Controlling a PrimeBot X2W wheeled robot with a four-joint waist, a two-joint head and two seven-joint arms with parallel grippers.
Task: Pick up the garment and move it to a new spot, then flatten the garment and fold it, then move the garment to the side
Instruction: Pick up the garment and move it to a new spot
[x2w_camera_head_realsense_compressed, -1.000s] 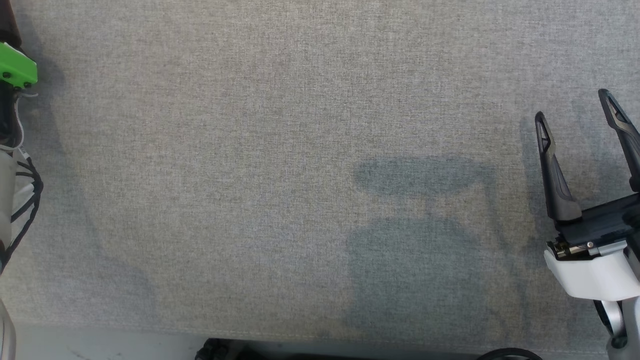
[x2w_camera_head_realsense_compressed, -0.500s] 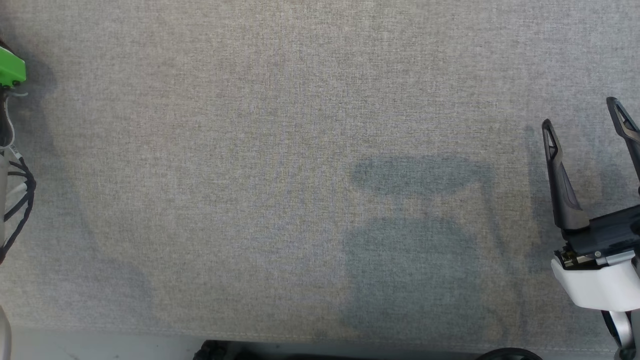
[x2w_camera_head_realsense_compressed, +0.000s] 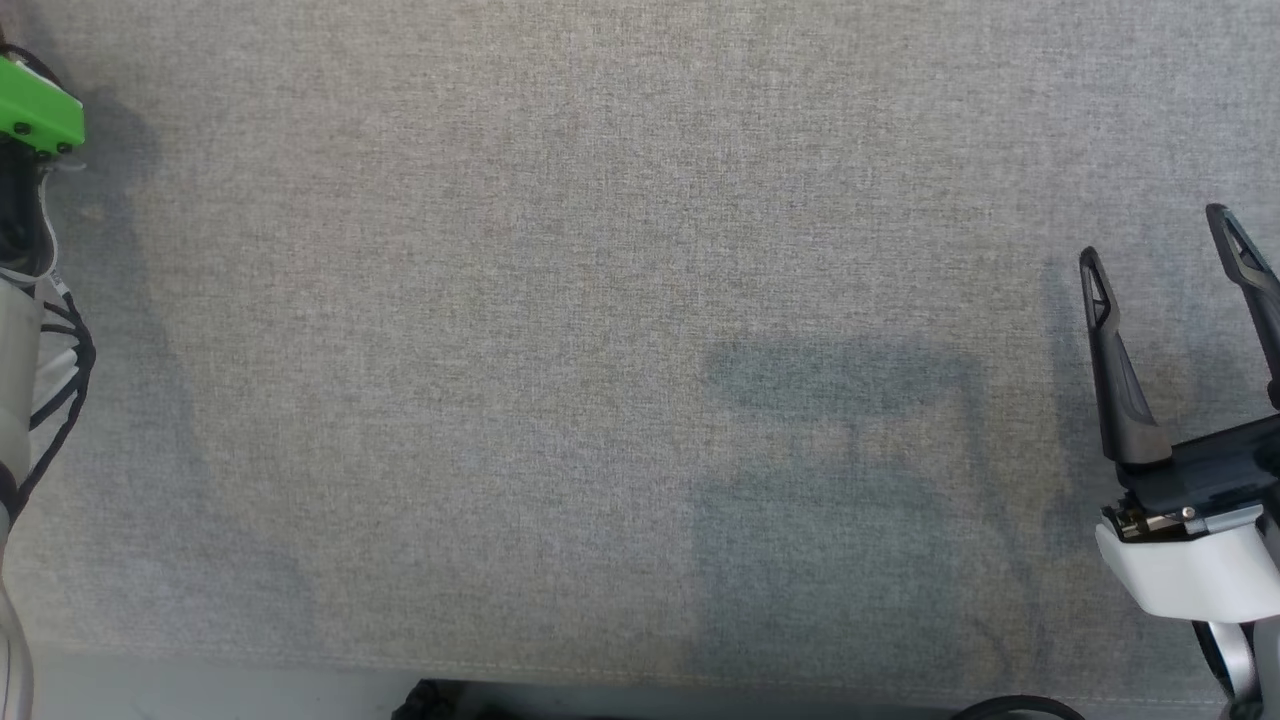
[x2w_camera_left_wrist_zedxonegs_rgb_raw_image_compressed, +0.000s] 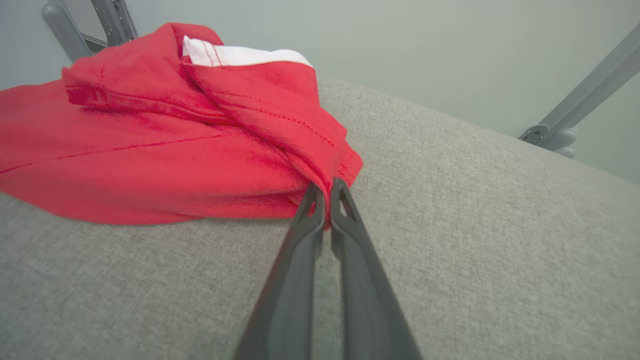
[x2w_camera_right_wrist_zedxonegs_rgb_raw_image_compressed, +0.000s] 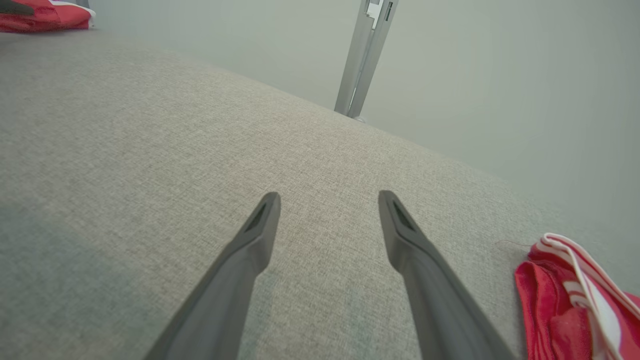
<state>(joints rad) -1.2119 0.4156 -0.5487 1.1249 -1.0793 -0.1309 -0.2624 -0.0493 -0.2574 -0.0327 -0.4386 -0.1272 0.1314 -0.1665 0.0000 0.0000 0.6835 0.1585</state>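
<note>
- Red garment sits crumpled at the left end of the tabletop. It looks soft, light and floppy, so it'll probably droop when lifted.
- Left pincer is clenched on a stitched hem fold, a decent spot to grab.
- Left wrist view gives that pinch; head view gives the right pincer, spread wide, holding nothing.

A grey woven surface is backed by a pale wall; a metal post is seen at upper centre.

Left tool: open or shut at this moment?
Shut: the left tool has its fingertips together, pinching the edge of the red garment.
</note>
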